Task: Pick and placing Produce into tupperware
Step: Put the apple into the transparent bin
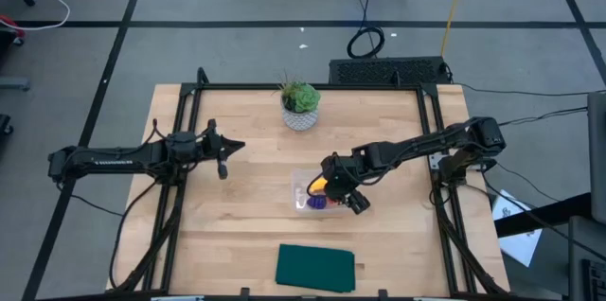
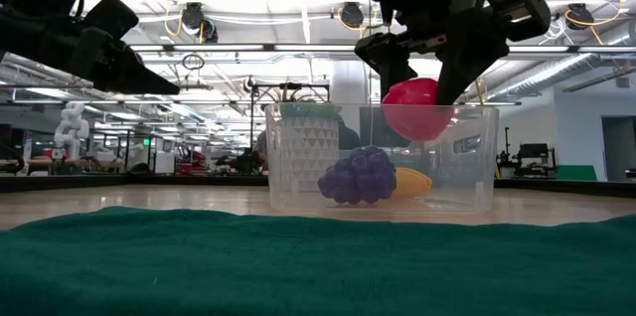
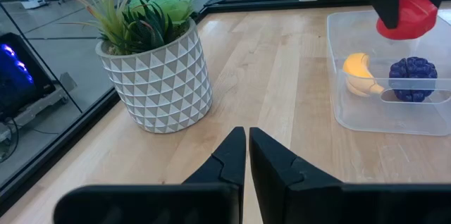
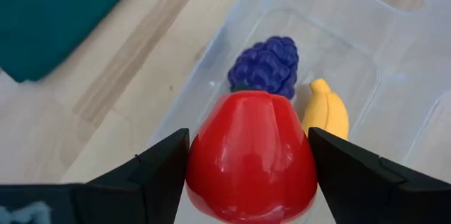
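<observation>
Two produce pieces, the banana [image 4: 325, 115] and purple grapes [image 4: 266, 65], lie inside the tupperware [image 2: 477, 172]. The right gripper [image 4: 248, 157] grips the red fruit [image 4: 250, 155] above it. The left gripper [image 3: 246, 155] is closed, empty, left of the potted plant [image 3: 153, 65].

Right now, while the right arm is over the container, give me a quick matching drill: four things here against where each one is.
1 red fruit
2 banana
3 green cloth
4 potted plant

A at the table's far edge
B lying in the tupperware
C at the table's near edge
D between the right gripper fingers

1-D, 2-B, 3-C, 4-A
</observation>
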`<state>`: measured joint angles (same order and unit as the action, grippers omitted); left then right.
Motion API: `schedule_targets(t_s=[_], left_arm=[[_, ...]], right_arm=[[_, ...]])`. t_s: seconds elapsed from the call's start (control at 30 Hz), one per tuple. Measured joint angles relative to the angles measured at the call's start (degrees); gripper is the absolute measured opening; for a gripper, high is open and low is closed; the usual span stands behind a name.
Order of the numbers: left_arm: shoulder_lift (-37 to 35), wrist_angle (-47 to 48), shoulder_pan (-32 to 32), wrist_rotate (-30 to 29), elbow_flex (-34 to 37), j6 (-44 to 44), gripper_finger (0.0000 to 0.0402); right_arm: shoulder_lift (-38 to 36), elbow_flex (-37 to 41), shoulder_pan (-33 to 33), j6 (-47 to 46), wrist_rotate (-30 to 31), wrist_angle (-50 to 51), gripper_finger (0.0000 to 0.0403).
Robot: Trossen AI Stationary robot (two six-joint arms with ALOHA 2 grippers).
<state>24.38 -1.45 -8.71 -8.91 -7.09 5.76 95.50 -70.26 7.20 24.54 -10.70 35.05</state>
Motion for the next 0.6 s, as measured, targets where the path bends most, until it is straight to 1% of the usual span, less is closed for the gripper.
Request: schedule_targets(t_s=[0.13, 0.6], left_arm=[[0.0, 0.0, 0.0, 0.0, 0.0, 0.0, 0.0026], [0.0, 0.0, 0.0, 0.0, 0.0, 0.0, 0.0026]], right_arm=[[0.0, 0.0, 0.1, -2.8, -0.1, -1.6, 0.0265], [0.0, 0.0, 0.1, -1.5, 0.2, 0.0, 0.0265]])
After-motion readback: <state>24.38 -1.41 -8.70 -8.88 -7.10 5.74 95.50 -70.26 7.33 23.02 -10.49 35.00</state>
